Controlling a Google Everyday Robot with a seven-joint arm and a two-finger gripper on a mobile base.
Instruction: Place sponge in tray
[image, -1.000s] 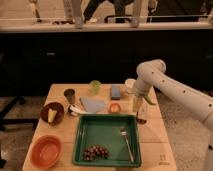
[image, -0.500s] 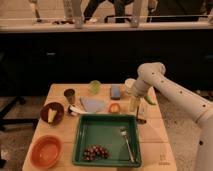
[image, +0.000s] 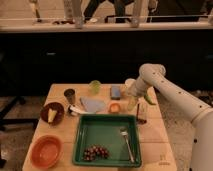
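Hand (image: 133, 101) hangs low over the tabletop (image: 60, 92), right of the frame's centre; I cannot tell whether it is spread or pinching. Just left of it the sponge (image: 115, 92) lies on the wood, outside the tray (image: 102, 131), which fills the lower middle. An orange bowl (image: 46, 150) sits lower left.

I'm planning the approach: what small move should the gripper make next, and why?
Probably ease the gripper toward the small blue-grey rectangular sponge: it hangs just beside the sponge, which lies on the wooden table beyond the large dark-green plastic tray, not in it.
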